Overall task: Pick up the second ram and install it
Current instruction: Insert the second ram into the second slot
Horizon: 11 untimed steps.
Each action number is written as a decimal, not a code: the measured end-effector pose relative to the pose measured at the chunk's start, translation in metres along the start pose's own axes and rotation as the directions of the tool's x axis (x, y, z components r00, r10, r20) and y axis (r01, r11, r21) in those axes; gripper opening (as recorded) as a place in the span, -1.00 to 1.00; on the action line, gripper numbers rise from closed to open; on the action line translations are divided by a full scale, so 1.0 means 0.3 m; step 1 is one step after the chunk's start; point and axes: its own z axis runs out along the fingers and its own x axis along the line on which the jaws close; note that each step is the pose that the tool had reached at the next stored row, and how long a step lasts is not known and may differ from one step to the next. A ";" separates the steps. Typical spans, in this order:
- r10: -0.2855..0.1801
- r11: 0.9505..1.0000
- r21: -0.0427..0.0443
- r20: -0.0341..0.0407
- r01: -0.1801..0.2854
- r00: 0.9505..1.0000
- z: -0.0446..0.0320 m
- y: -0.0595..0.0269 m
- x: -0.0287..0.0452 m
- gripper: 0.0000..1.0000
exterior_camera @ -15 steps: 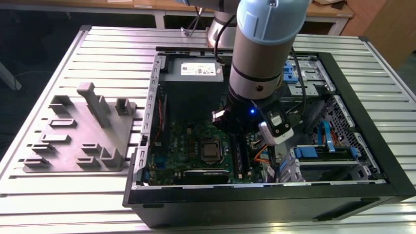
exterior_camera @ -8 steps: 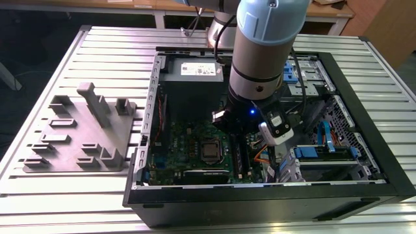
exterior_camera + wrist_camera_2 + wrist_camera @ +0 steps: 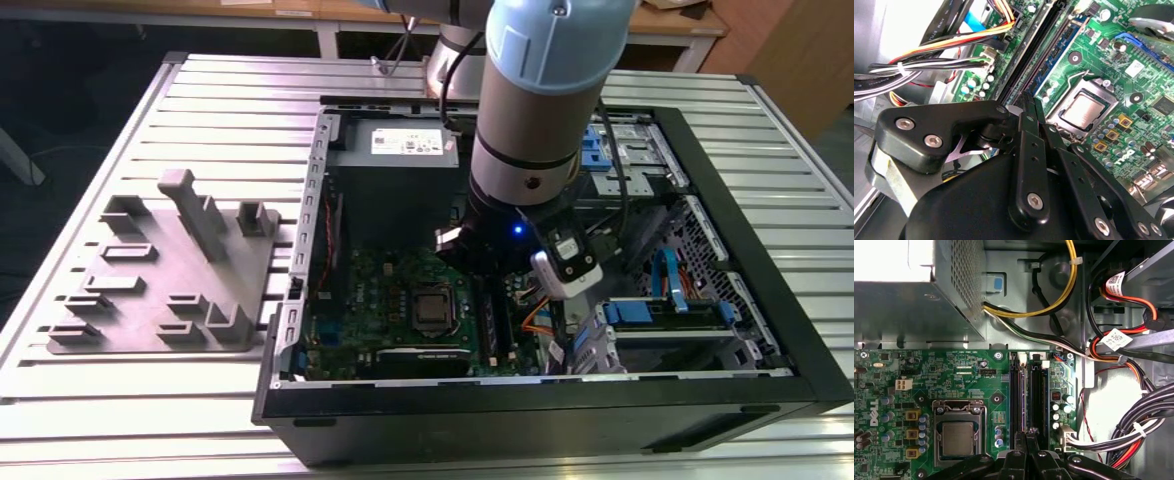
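A slatted metal bench [image 3: 200, 90] carries an open computer case [image 3: 747, 300]; in the exterior view my arm [image 3: 534, 120] reaches down over its motherboard [image 3: 400, 290]. In the second wrist view my tool [image 3: 1030, 102] sits beside the processor socket [image 3: 1081, 111], fingers pressed close. In the first wrist view they pinch the second ram [image 3: 1026, 395], edge-on along the memory slots [image 3: 1040, 395].

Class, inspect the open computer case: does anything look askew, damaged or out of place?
Nothing looks damaged or askew. The one oddity is that the processor sits bare on the motherboard, with no cooler over it. The gripper is down at the memory slots.
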 end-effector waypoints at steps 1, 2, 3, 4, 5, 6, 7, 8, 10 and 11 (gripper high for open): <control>0.000 1.000 0.000 0.000 0.000 1.000 0.001 0.000 0.000 -0.84; 0.000 1.000 0.000 0.000 0.000 1.000 0.001 0.000 0.000 -0.84; 0.000 1.000 -0.001 0.000 0.000 1.000 0.002 0.000 0.000 -0.84; 0.000 1.000 -0.001 0.000 0.000 1.000 0.002 0.000 0.000 -0.84; 0.000 1.000 -0.001 0.000 0.000 1.000 0.002 0.000 0.000 -0.84; 0.000 1.000 -0.001 0.000 0.000 1.000 0.002 0.000 0.000 -0.84; 0.000 1.000 -0.001 0.000 0.000 1.000 0.003 0.000 0.000 -0.84; 0.000 1.000 -0.002 0.000 0.000 1.000 0.006 0.000 0.000 -0.84; 0.000 1.000 -0.001 0.000 0.000 1.000 0.007 0.000 0.000 -0.84; 0.000 1.000 -0.001 0.000 0.000 1.000 0.007 0.000 0.000 -0.84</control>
